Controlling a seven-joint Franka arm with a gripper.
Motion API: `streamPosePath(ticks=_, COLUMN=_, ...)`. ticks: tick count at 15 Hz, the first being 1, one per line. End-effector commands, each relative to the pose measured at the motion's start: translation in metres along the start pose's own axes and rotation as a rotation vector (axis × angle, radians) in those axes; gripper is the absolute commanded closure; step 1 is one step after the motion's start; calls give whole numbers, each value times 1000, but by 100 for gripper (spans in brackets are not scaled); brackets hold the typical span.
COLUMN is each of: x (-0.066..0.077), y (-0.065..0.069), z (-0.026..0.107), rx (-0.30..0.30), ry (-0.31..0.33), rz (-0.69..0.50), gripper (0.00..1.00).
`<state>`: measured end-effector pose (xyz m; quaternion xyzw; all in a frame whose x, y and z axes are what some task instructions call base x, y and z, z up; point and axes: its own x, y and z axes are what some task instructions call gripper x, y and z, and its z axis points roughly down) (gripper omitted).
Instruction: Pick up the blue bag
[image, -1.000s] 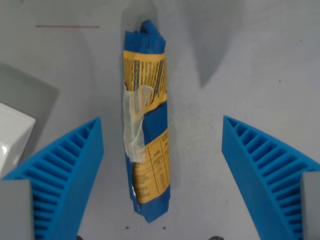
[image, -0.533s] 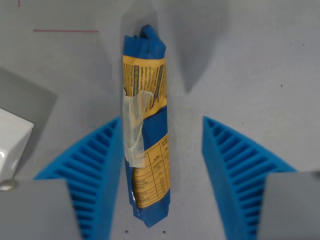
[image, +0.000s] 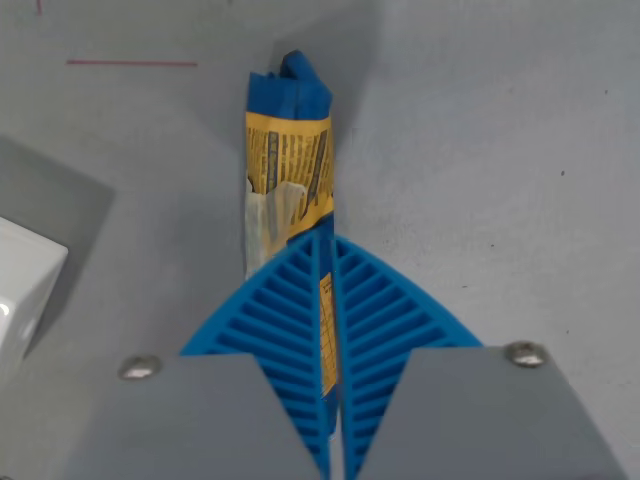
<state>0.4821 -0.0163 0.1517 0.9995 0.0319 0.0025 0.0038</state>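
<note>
Beneath the two blue ribbed fingers (image: 285, 310) of the claw (image: 328, 245), the bag (image: 289, 150) lies loose, the fingers pressed nearly together with only a thin strip of its yellow label showing in the gap. Its upper part sticks out past the fingertips, lying on the grey table (image: 500, 150), with a patch of clear tape on the label. At the wrist view's left edge sits a white box (image: 22, 285), apart from the bag. A thin red line (image: 130, 63) marks the table beyond it.
</note>
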Motion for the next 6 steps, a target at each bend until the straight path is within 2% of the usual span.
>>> streamPosePath(ticks=1, x=-6, y=0, z=-6, rx=42, ry=103, rz=-14, gripper=100)
streamPosePath(ticks=6, x=-14, y=2, z=-30, rx=44, ry=79, rz=-13, gripper=100)
